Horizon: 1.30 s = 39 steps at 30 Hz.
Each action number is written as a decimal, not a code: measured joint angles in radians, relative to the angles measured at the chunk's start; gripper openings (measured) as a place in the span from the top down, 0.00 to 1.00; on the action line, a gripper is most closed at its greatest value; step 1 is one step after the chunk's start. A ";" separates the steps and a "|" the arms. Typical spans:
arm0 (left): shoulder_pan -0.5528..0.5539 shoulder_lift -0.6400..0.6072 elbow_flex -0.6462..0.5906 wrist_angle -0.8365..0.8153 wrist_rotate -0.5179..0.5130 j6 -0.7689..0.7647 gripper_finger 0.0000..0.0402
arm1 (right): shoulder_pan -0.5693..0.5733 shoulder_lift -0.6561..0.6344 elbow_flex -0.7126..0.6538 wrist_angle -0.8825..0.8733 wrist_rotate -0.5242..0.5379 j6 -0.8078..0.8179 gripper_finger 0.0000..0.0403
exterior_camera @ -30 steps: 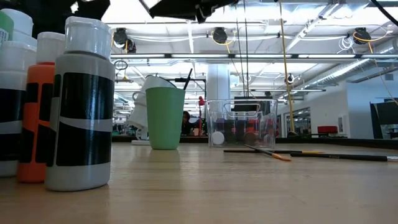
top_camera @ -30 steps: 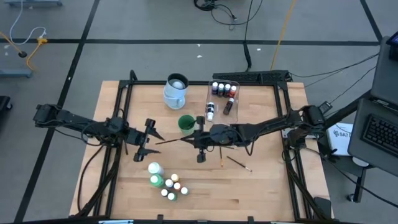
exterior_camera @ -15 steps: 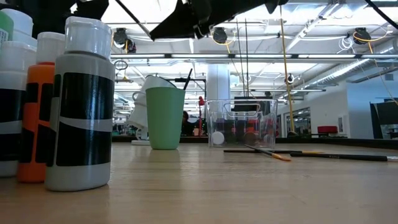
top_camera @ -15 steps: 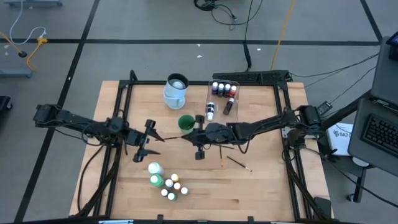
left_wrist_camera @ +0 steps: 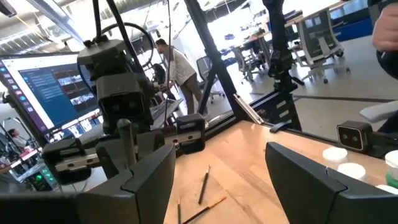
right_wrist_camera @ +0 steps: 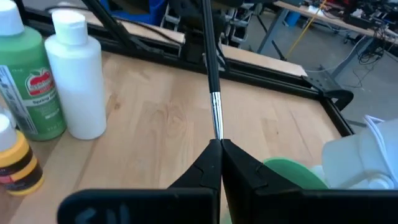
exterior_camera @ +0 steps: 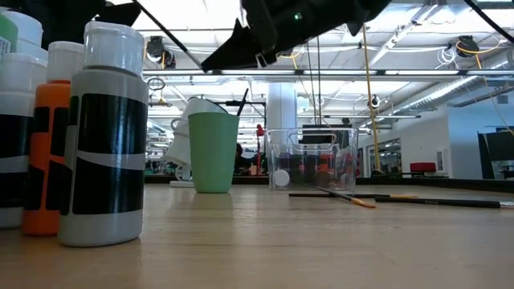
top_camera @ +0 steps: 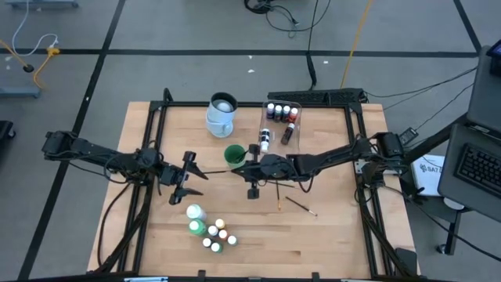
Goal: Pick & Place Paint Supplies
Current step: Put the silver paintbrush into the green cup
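My right gripper [top_camera: 236,167] hangs just over the near side of the green cup [top_camera: 234,154] and is shut on a thin dark-handled brush [right_wrist_camera: 209,56]. My left gripper [top_camera: 192,169] waits open at mid-left and holds nothing. Two larger bottles, green [right_wrist_camera: 30,87] and white [right_wrist_camera: 78,81], stand with several small paint bottles [top_camera: 215,233] near the front edge. Three more brushes [top_camera: 300,206] lie flat on the wood right of centre. Further small bottles sit in the clear tub [top_camera: 280,121]. My right gripper pinches the brush between its two fingertips at the metal ferrule end [right_wrist_camera: 217,127]. The fingers lie along the brush, and its dark handle [exterior_camera: 165,28] runs on past them toward the table's left, rising a little. The brush is lifted clear of the table.
The pale-blue jug [top_camera: 221,113] stands behind the green cup. The black frame rails [top_camera: 153,133] run along the table's sides. Bare wood lies between the cup and the bottle cluster. People and desks show in the room beyond.
My right gripper has sunk with the brush toward the green cup and edged toward the table's back. It has stayed shut on the brush.
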 joint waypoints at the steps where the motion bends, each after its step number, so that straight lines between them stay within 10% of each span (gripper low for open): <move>1: 0.000 0.000 0.000 0.000 0.000 -0.001 0.36 | -0.001 0.000 -0.013 0.020 -0.001 0.004 1.00; 39: 0.000 0.000 0.000 0.131 0.058 -0.111 0.36 | 0.027 0.000 -0.064 0.206 -0.053 -0.126 1.00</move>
